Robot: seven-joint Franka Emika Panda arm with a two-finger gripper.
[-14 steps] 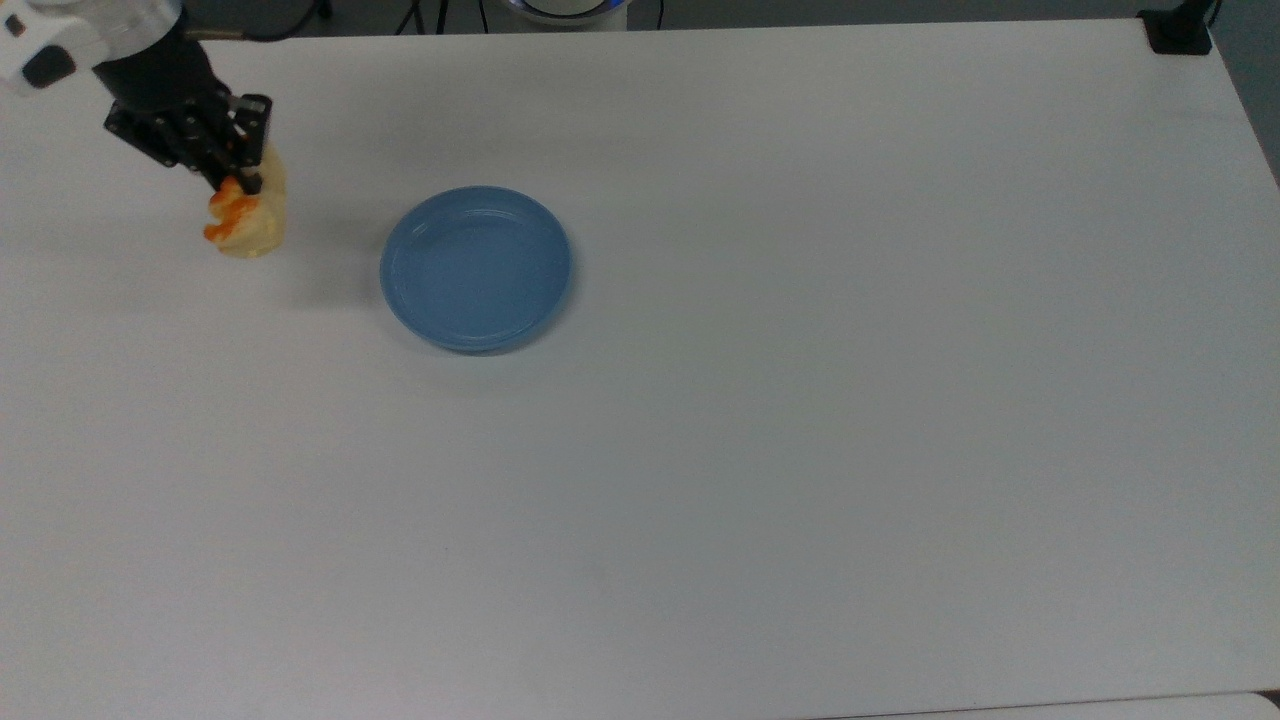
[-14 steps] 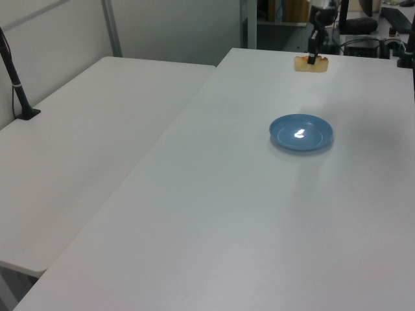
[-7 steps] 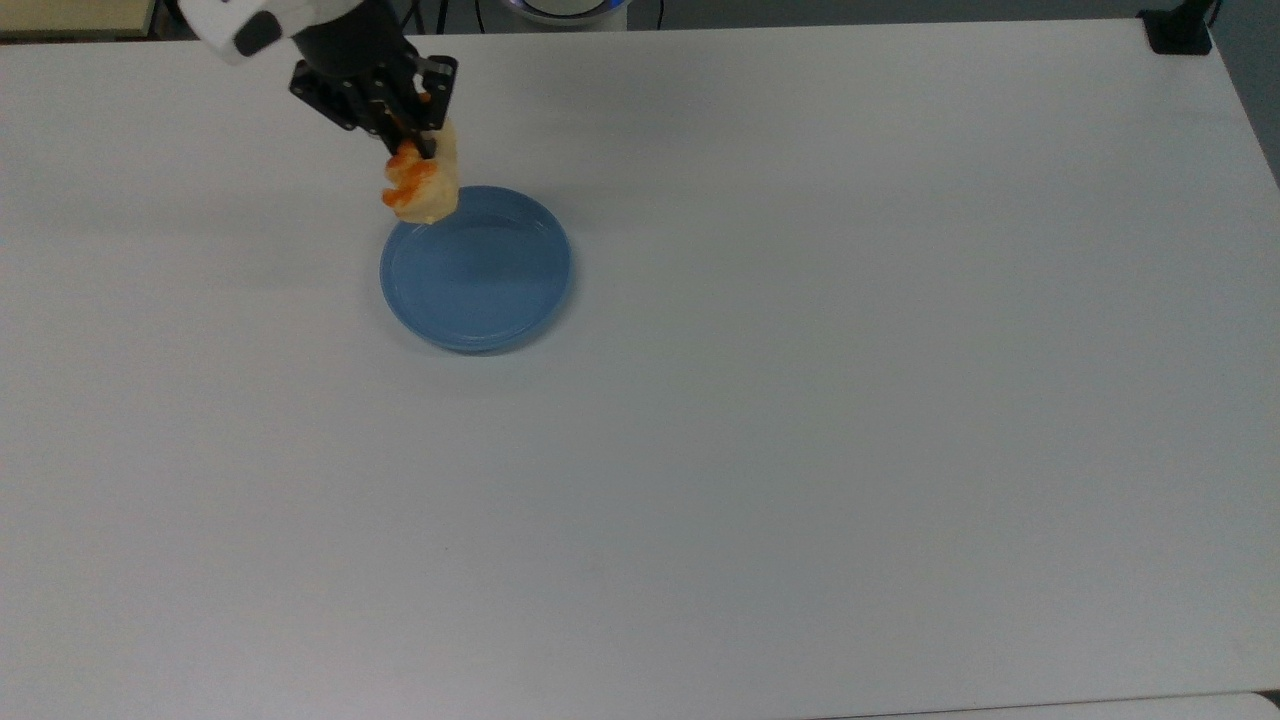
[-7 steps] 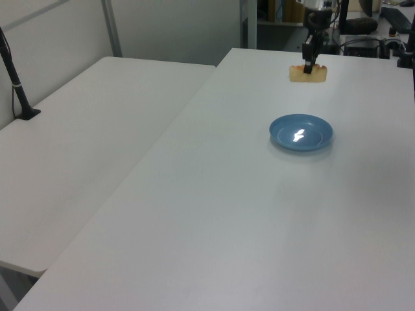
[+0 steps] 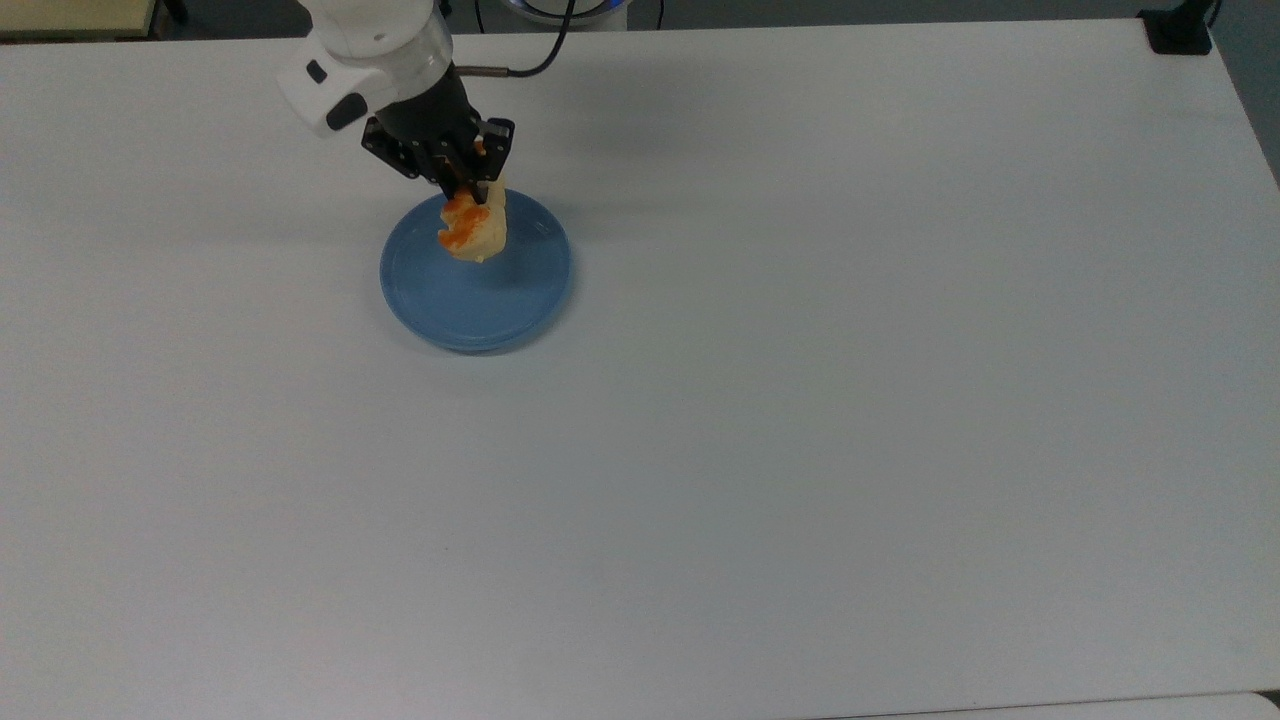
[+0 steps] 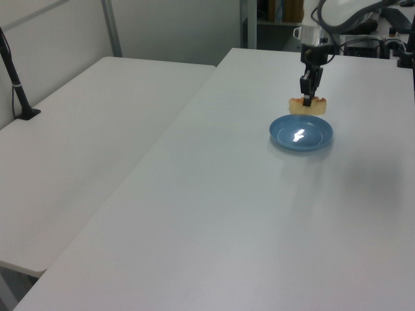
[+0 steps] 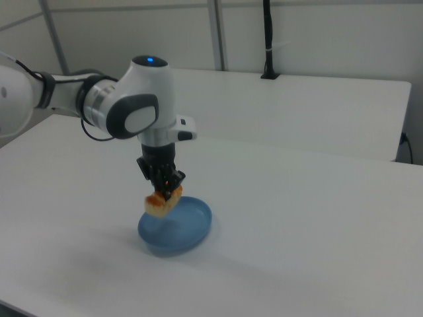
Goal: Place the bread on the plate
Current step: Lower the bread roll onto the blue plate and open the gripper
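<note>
**Bread held in pincer above plate**

The pincer [image 5: 470, 190] gripped the bread [image 5: 474, 229] from above, its fingers closed on the roll's upper part, so the bread hung directly beneath it. In the top view the bread overlapped the plate's [image 5: 470, 300] upper half; in the right view the bread [image 7: 160, 203] sat just above the plate's rim [image 7: 198, 228], whether touching could not be told. The left view showed the bread [image 6: 307, 106] at the plate's [image 6: 301, 139] far edge. The plate lay on the white surface [image 5: 800, 400], well apart from every surface edge, with open surface on all sides of the plate.
</note>
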